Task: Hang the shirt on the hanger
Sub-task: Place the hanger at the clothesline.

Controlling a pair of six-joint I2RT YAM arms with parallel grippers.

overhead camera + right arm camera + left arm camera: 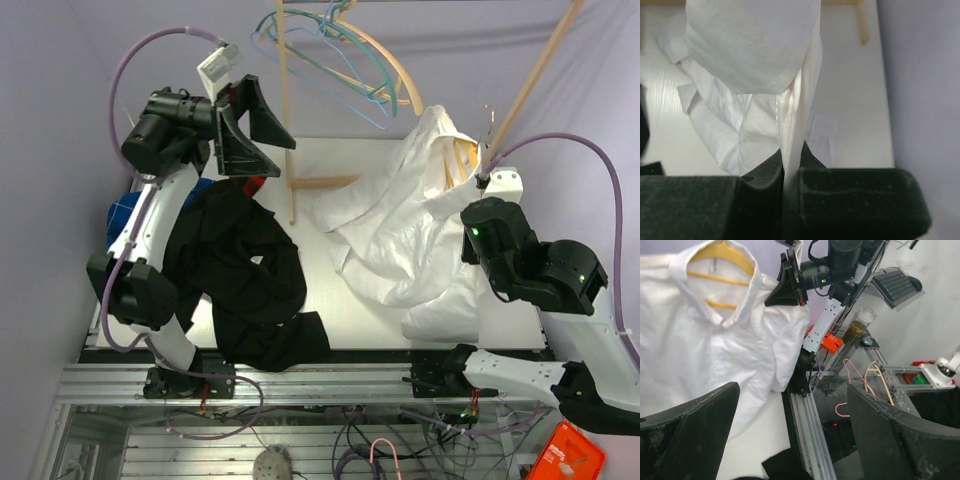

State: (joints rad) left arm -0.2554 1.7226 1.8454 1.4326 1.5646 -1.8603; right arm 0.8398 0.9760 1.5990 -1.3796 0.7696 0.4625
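Note:
The white shirt (395,225) hangs from the yellow hanger (463,160) at the right, its lower part spread on the table. The left wrist view shows its collar (742,300) around the hanger (720,251). My right gripper (481,186) is shut on a fold of shirt fabric (792,125) next to the collar; in its own view the fingers (850,200) pinch the fabric between them. My left gripper (255,130) is open and empty, raised at the back left, apart from the shirt. Its fingers (685,435) frame the shirt and the table edge.
A black garment (250,275) lies at the left front, with a blue plaid shirt (125,215) behind my left arm. A wooden rack post (285,110) stands at the back centre. Teal hangers (320,50) and a pale wooden hanger (390,65) hang above.

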